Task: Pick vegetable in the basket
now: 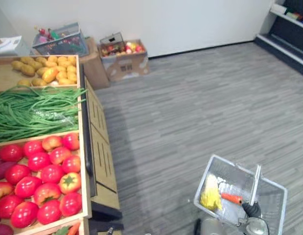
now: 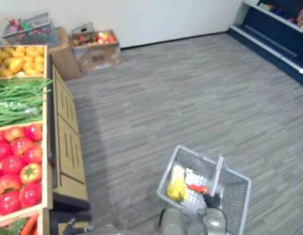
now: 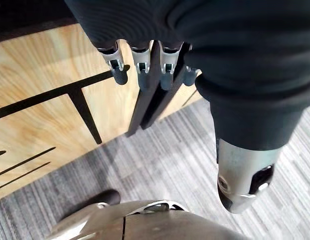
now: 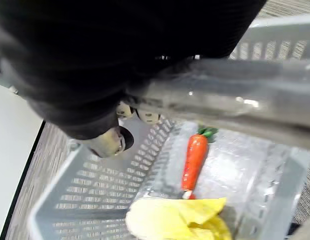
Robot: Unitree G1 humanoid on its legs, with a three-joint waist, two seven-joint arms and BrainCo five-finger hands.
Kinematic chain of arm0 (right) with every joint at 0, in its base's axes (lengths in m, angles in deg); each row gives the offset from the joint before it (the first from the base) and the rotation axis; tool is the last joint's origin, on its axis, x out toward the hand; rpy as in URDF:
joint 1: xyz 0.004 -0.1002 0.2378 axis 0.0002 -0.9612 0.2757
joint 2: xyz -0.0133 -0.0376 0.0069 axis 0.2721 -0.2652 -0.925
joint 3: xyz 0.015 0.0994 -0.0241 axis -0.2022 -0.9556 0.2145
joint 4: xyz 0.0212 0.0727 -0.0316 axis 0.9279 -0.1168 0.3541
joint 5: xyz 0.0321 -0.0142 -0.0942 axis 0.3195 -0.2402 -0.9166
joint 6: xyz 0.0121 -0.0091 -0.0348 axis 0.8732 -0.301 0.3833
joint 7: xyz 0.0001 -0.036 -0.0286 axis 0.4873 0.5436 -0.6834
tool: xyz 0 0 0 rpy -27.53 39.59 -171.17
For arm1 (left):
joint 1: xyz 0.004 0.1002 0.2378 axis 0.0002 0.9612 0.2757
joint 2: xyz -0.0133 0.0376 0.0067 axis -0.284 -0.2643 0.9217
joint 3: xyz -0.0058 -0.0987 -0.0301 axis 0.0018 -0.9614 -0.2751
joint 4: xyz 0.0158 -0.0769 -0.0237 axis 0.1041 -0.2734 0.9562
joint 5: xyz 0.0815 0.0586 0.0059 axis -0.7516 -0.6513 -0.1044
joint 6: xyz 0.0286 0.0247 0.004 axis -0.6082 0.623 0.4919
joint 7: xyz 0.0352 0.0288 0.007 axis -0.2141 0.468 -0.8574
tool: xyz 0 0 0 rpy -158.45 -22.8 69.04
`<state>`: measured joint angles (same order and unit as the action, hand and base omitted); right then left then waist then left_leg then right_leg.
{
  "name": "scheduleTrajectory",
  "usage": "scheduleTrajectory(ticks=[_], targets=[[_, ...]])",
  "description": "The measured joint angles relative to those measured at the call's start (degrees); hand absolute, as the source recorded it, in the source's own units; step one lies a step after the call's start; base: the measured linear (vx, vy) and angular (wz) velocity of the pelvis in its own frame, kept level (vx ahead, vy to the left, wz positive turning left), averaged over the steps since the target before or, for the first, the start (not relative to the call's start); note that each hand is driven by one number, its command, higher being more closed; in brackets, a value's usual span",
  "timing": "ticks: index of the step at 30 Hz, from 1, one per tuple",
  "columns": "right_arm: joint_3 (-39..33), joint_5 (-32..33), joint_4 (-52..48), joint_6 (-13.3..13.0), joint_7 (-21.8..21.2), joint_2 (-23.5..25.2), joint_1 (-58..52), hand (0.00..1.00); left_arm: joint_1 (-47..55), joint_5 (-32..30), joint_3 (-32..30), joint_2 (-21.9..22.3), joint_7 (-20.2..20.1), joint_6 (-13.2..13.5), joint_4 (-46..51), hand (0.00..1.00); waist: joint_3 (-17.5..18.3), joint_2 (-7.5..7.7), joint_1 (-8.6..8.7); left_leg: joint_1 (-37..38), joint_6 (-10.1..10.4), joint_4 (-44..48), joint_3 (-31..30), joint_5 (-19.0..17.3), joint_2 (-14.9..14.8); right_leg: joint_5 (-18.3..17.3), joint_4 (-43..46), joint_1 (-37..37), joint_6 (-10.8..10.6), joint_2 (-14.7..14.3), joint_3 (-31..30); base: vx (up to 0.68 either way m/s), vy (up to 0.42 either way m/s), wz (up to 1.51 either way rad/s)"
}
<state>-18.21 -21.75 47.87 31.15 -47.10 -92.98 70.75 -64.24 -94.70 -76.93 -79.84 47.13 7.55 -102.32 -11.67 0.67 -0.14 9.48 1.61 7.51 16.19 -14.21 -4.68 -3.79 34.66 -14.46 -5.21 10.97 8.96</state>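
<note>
No words, numbers or signs can be read anywhere in the scene. The cardboard box (image 1: 125, 66) at the far left, against the wall (image 1: 190, 19), carries a dark printed mark on its near side — too small to make out.

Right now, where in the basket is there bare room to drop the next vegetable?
Bare mesh: the basket's side right of the handle, and the strip along the far wall behind the carrot. Crowded: the left side, where the yellow item and carrot lie close together. The right hand holds the handle's near end.
</note>
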Motion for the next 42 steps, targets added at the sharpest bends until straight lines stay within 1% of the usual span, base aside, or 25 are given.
scheduleTrajectory(ticks=[2, 4, 7, 9, 10, 11, 12, 13, 14, 15, 17, 19, 21, 23, 24, 25, 26, 27, 28, 29, 31, 33, 36, 40, 42], targets=[[0.4, -0.1, -1.7, -0.5, -0.2, 0.1, -0.5, 1.00, 0.0, -0.2, -0.1, -0.3, 0.0, -0.1, 0.0, 0.00, -0.2, 0.49, -0.01, -0.3, 0.1, 0.3, -0.9, 0.0, -0.3, -2.7, -0.1, -0.5, 1.0, 1.9, -0.1, 0.11, -0.092, 0.16], [0.3, -0.1, -2.3, -0.6, -0.2, 0.1, -0.6, 1.00, 0.1, -0.3, -0.1, 0.1, 0.0, -0.1, 0.0, 0.00, -0.2, 0.12, -0.16, -0.3, 1.2, 0.5, -1.3, -0.3, -2.2, -2.7, -4.4, -0.4, 0.7, 3.5, -0.2, 0.13, -0.161, 0.10], [0.3, -0.1, -3.2, -0.5, -0.4, 1.6, 0.3, 1.00, 0.0, -0.3, -0.9, 0.1, 0.1, -0.1, 0.1, 0.00, 0.0, 0.13, -0.93, 0.1, 5.1, 0.6, -1.3, -0.5, -5.8, -1.0, -14.5, -0.7, -1.3, 5.8, -0.1, 0.18, -0.320, 0.00], [0.4, -0.2, -4.1, -0.4, -0.4, 2.8, 0.0, 1.00, 0.3, -0.3, -2.4, 0.0, 0.2, 0.0, 0.1, 0.00, 0.9, 1.60, -1.28, 0.9, 8.0, 0.0, -1.3, -0.6, -6.9, 0.8, -17.2, -0.9, -2.0, 7.1, 0.2, 0.21, -0.416, 0.03], [0.6, -0.3, -3.9, -0.2, -0.5, 3.2, -0.2, 1.00, 0.4, -0.3, -2.9, -0.5, 0.3, -0.1, 0.0, 0.00, 2.0, 2.91, -1.35, 1.8, 10.3, -1.0, -1.7, -0.6, -7.8, 3.9, -17.2, -0.9, -6.5, 7.1, 0.2, 0.26, -0.525, 0.07], [0.5, -0.4, -3.7, 0.3, -0.5, 2.3, 0.3, 1.00, 0.1, -0.3, -3.6, 1.0, 0.4, -0.3, -0.2, 0.00, 2.3, -0.33, -1.33, 2.2, 11.6, -1.3, -2.0, 0.1, -11.0, 2.3, -15.2, -1.2, -4.7, 4.6, 2.5, 0.31, -0.599, 0.08], [0.9, -0.5, -3.8, 0.5, -0.5, 1.5, 0.9, 1.00, 0.1, -0.3, -4.6, 3.0, 0.4, -0.1, 0.0, 0.00, 2.7, -2.27, -1.35, 0.7, 12.5, 0.2, -3.0, 2.9, -13.7, 0.0, -12.6, -2.2, -2.7, 2.6, 3.5, 0.31, -0.578, 0.03], [1.5, -0.5, -3.6, 0.9, -0.6, 1.3, 1.3, 1.00, 0.0, -0.3, -5.1, 3.3, 0.5, 0.0, 0.2, 0.00, 2.6, -2.46, -1.29, -1.3, 11.8, 3.9, -4.6, 6.7, -14.7, -2.2, -10.2, -2.4, -1.3, 2.2, 4.2, 0.25, -0.480, 0.13], [1.5, -0.5, -3.6, 0.9, -0.6, 1.4, 1.1, 1.00, 0.0, -0.2, -5.4, 3.3, 0.6, 0.0, 0.2, 0.00, 2.6, -2.32, -1.13, -2.8, 10.9, 6.6, -5.7, 8.7, -15.1, -3.1, -9.8, -1.9, -0.7, 2.1, 4.9, 0.25, -0.507, 0.34], [1.5, -0.4, -3.6, 1.0, -0.5, 1.2, 0.8, 1.00, 0.0, 0.1, -5.6, 3.3, 0.8, 0.1, 1.0, 0.00, 2.2, -1.79, -0.85, -7.0, 7.0, 14.0, -7.7, 13.3, -15.9, -4.7, -10.1, 0.1, 0.4, 2.2, 6.5, 0.18, -0.398, 0.41], [2.1, 0.0, -3.5, 1.3, -0.3, 0.6, -0.3, 1.00, 0.1, 0.4, -5.5, 3.2, 0.9, 0.1, 1.7, 0.00, 2.1, -1.80, -0.78, -11.8, 2.6, 23.6, -7.5, 19.4, -17.4, -6.1, -12.2, 4.2, 1.7, 1.9, 8.2, 0.18, -0.439, 0.36], [2.1, 0.0, -3.0, 1.3, -0.3, -0.2, -1.2, 1.00, 0.3, 0.9, -4.7, 3.2, 1.2, 0.1, 2.4, 0.00, 2.1, -1.95, -0.85, -15.2, 3.4, 32.1, -5.0, 18.0, -17.7, -6.2, -15.7, 8.3, 2.2, 1.0, 9.6, 0.17, -0.359, 0.18], [2.0, 0.0, -1.2, 1.4, -0.3, -1.2, -1.8, 1.00, 0.4, 1.8, -4.4, 3.2, 1.4, 0.1, 2.9, 0.00, 2.0, -2.00, -1.41, -18.2, 3.9, 37.7, -1.8, 14.6, -15.7, -6.1, -20.6, 12.5, 3.0, -0.6, 10.1, 0.19, -0.216, 0.07], [1.5, 0.0, 0.0, 1.4, -0.2, -1.7, -1.7, 1.00, 0.4, 1.9, -4.6, 3.3, 1.8, 0.1, 2.8, 0.00, 2.0, -2.03, -1.63, -20.1, 4.8, 37.3, -0.9, 10.9, -12.7, -5.2, -23.5, 14.1, 3.5, -1.4, 10.2, 0.17, -0.043, -0.09], [1.1, -0.1, 0.7, 1.5, -0.2, -1.8, -1.3, 1.00, 0.4, 1.9, -4.7, 3.3, 1.8, 0.0, 2.8, 0.00, 1.8, -1.89, -1.67, -20.4, 5.2, 34.0, -0.1, 8.7, -10.3, -4.1, -24.8, 14.8, 2.9, -1.5, 10.1, 0.16, 0.015, -0.16], [0.7, -0.1, 0.8, 1.6, -0.2, -1.7, -1.3, 1.00, 0.5, 1.8, -4.8, 3.3, 1.8, -0.1, 2.6, 0.00, 1.8, -1.88, -1.64, -20.2, 5.2, 31.2, 0.9, 8.0, -9.4, -4.0, -25.2, 15.1, 2.8, -1.4, 10.0, 0.19, 0.053, -0.12], [0.1, -0.1, 0.8, 1.7, -0.2, -1.6, -1.4, 1.00, 0.6, 1.8, -5.3, 3.3, 1.8, -0.1, 2.1, 0.00, 1.8, -1.92, -1.55, -19.2, 5.3, 23.6, 2.9, 7.7, -7.8, -3.6, -25.8, 15.9, 2.4, -1.4, 10.1, 0.21, 0.098, -0.08], [-0.4, -0.1, 0.8, 1.8, -0.2, -1.5, -1.3, 1.00, 0.8, 1.7, -5.9, 3.6, 1.7, -0.2, 2.0, 0.00, 1.8, -2.01, -1.57, -17.8, 4.8, 14.2, 4.8, 9.1, -6.4, -3.6, -25.9, 16.3, 2.2, -1.3, 10.2, 0.22, 0.123, -0.04], [-0.9, -0.1, 0.7, 1.8, -0.2, -1.6, -1.3, 1.00, 0.8, 1.6, -6.2, 3.8, 1.7, -0.3, 1.8, 0.00, 1.7, -2.29, -1.55, -17.0, 4.4, 9.8, 5.5, 11.7, -5.9, -3.6, -26.0, 16.7, 1.9, -1.5, 10.4, 0.23, 0.156, 0.10], [-2.0, -0.1, 0.7, 1.9, -0.1, -0.7, -1.5, 1.00, 0.5, 1.2, -6.8, 3.8, 1.7, -0.8, 1.6, 0.00, 1.6, -2.08, -1.51, -14.1, 3.8, 5.5, 6.5, 11.8, -4.4, -3.3, -27.1, 18.1, 1.0, -1.2, 11.0, 0.20, 0.142, 0.24], [-1.8, -0.1, 0.4, 1.7, -0.2, 0.4, -2.4, 1.00, 0.4, -0.6, -6.7, 3.0, 1.7, -0.9, 2.1, 0.00, 0.9, 0.09, -1.51, -13.1, 3.5, 2.3, 5.7, 11.9, -2.0, -2.4, -30.4, 19.9, -0.4, -0.5, 12.4, 0.18, 0.119, 0.33], [-1.8, -0.1, 0.3, 1.7, -0.2, 0.9, -2.4, 1.00, 0.0, -0.7, -6.7, 2.5, 1.7, -1.4, 2.2, 0.00, 0.5, 1.01, -1.58, -13.1, 2.7, 1.5, 4.8, 12.5, -0.6, -2.0, -31.5, 20.9, -0.9, 0.3, 13.2, 0.11, 0.073, 0.34], [-1.7, -0.1, 0.3, 1.7, -0.2, 1.3, -2.4, 1.00, 0.1, -0.8, -6.4, 2.8, 1.7, -1.9, 2.1, 0.00, 0.7, 0.46, -1.62, -10.5, 1.9, -1.4, 4.7, 13.0, 0.3, -2.0, -31.6, 22.1, -1.1, 0.7, 13.5, 0.04, 0.029, 0.10], [-1.9, -0.1, 0.5, 1.6, -0.2, 1.0, -2.3, 1.00, 0.0, -1.7, -3.8, 2.5, 1.7, -2.0, 2.1, 0.00, 1.5, -0.71, -1.40, -8.1, 1.0, -9.4, 3.3, 15.7, 1.4, -2.1, -31.2, 21.4, -1.4, 0.5, 14.8, 0.00, 0.007, 0.08], [-2.1, -0.1, 0.6, 1.6, -0.1, 1.0, -1.9, 1.00, -0.1, -2.1, -2.1, 1.7, 1.7, -2.0, 1.8, 0.00, 1.3, -0.34, -1.10, -6.7, 0.5, -12.0, 1.6, 15.6, 3.3, -5.3, -26.2, 20.3, -3.7, 2.7, 15.9, 0.00, 0.074, 0.29]])
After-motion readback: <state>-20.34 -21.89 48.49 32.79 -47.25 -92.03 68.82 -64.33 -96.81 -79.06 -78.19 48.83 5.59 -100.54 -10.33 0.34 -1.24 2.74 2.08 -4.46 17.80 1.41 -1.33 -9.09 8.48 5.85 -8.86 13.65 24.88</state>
